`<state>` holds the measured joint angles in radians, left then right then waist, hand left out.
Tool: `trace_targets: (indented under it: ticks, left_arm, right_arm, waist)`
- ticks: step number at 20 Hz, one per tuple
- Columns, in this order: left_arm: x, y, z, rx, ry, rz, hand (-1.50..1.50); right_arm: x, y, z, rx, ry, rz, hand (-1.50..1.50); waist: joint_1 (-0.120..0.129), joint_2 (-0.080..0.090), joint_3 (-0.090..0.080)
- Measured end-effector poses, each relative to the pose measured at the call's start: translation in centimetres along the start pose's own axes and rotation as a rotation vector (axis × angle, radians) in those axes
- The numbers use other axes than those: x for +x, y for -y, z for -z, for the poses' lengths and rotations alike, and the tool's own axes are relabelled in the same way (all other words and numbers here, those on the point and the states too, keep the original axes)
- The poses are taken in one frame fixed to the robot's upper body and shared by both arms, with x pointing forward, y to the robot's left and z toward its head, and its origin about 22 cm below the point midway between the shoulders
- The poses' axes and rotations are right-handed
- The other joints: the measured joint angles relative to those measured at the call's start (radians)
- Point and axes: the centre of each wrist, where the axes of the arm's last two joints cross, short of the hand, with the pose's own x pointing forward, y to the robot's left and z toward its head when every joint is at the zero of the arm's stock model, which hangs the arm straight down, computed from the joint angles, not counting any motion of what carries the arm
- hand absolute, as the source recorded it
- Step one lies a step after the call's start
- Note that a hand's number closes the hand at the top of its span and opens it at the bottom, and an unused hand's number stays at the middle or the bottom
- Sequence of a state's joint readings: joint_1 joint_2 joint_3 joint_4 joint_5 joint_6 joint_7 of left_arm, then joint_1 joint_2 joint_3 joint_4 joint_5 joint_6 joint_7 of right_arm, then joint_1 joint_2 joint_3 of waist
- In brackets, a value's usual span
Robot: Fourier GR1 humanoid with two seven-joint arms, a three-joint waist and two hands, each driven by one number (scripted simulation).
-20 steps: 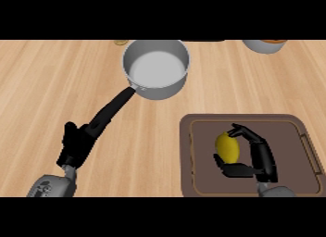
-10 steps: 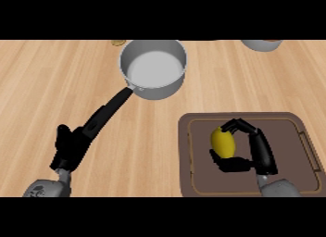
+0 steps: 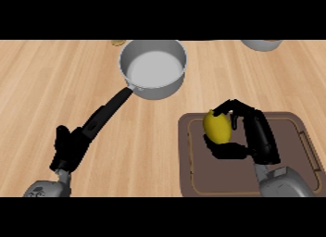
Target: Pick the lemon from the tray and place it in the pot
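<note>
yellow oval lemon (image 3: 217,127), standing nearly on end, clasped in the black right hand (image 3: 258,136) — fingers curled over its top and far side, thumb tucked against its lower end. seen over the left part of the dark brown rectangular tray (image 3: 193,178), close to the tray's upper left corner; resting on the tray or raised off it, impossible to tell. grey right forearm coming in from the lower edge, across the tray's middle. tray itself at the lower right of the pale wooden counter (image 3: 42,83). round grey metal pot (image 3: 152,65) further up the counter, well apart from the lemon, mouth facing up. long black pot handle (image 3: 105,112) slanting down and to the left from the pot's near wall. black left hand (image 3: 68,149) at the lower left, fingers straight and pointing up the counter, holding nothing — set right at the handle's far end, touching or just beside, hard to say. part of a round grey vessel (image 3: 263,44) at the top right edge.
</note>
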<state>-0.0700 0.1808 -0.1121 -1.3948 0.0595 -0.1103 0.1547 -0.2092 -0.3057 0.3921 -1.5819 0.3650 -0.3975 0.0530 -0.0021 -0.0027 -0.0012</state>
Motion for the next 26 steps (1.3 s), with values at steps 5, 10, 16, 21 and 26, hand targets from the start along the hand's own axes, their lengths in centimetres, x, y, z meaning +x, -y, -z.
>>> trace_targets:
  ticks: [5, 10, 16, 21, 26]
  left_arm:
    - [0.5, 0.0, 0.8, -0.010, -0.001, 0.002, 0.00]
    - [0.3, -0.2, 0.6, -0.015, -0.001, 0.002, 0.00]
    - [0.5, 0.3, 0.2, -0.028, 0.001, 0.003, 0.00]
    - [0.3, 0.8, 0.4, -0.036, 0.006, 0.014, 0.00]
    - [0.6, 0.7, 0.7, -0.039, 0.013, 0.016, 0.00]
  right_arm:
    - [5.3, 0.0, 4.0, 0.011, 0.000, -0.074, 1.50]
    - [9.7, -1.0, 8.1, 0.060, -0.016, -0.151, 1.50]
    - [13.3, -4.3, 12.1, 0.141, -0.051, -0.261, 1.50]
    - [14.6, -7.3, 15.0, 0.198, -0.070, -0.373, 1.50]
    - [14.6, -9.7, 16.3, 0.233, -0.109, -0.620, 1.50]
  waist:
    - [0.004, 0.001, 0.000]
    - [0.012, 0.002, 0.000]
    - [0.022, 0.005, 0.000]
    - [0.033, 0.008, 0.000]
    - [0.046, 0.012, -0.001]
